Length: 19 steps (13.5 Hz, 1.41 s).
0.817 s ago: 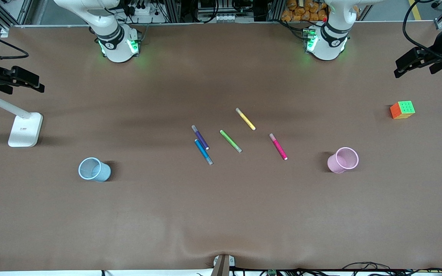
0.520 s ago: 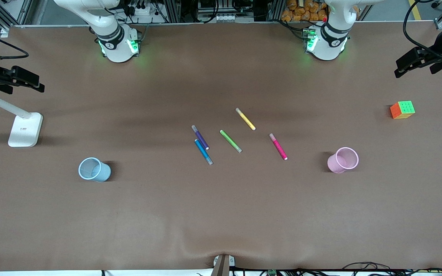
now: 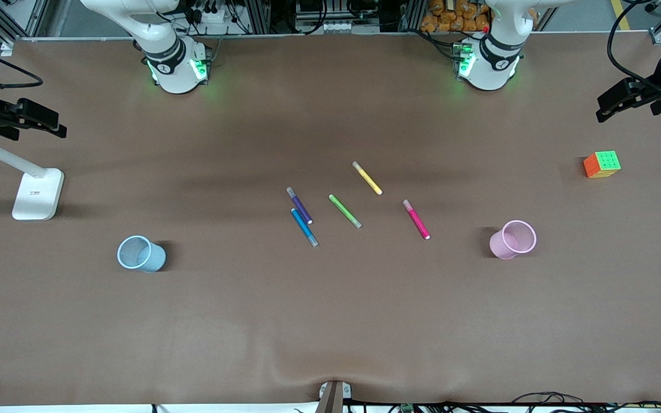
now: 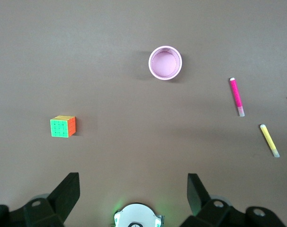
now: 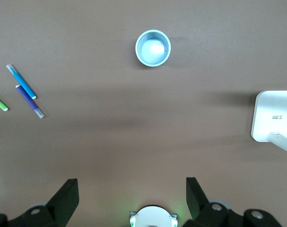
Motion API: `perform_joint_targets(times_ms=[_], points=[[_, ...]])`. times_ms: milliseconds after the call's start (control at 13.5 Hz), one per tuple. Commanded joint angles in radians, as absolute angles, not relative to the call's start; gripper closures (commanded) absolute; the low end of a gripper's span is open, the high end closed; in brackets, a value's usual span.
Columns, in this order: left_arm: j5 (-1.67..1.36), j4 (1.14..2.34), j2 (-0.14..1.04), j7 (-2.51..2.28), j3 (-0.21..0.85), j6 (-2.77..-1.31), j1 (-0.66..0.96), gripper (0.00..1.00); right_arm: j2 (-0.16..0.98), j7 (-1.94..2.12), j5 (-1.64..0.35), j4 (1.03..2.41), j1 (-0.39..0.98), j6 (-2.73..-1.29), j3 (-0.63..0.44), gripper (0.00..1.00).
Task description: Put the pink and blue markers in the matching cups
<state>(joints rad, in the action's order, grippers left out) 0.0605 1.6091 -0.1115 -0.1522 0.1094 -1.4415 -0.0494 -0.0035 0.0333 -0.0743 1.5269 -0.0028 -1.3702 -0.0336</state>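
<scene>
Lying just beside the darker purple marker (image 3: 299, 205), the slim sky-blue marker (image 3: 304, 228) risks a mistaken pick, while the left gripper (image 4: 134, 189) and right gripper (image 5: 131, 189) hang high over the bench ends, fingers spread.

left tool (image 3: 605, 108) shifted slightly toward table's end

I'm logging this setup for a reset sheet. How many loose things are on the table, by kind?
Markers: 5 (blue, purple, green, yellow, pink)
Cups: 2 (blue cup, pink cup)
Cube: 1
Lamp: 1
Total: 9
</scene>
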Motion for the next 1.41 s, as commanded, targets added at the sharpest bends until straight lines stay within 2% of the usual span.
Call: perform_joint_targets(times_ms=[0, 1337], points=[[0.077, 1.583, -0.112, -0.143, 0.117, -1.405, -0.051, 0.00, -0.017, 0.034, -0.074, 1.522, -0.008, -1.356, -0.034, 0.00], [0.064, 1.577, -0.072, -0.155, 0.120, -1.450, -0.052, 0.00, -0.008, 0.035, -0.077, 1.485, -0.008, -1.334, -0.049, 0.00]])
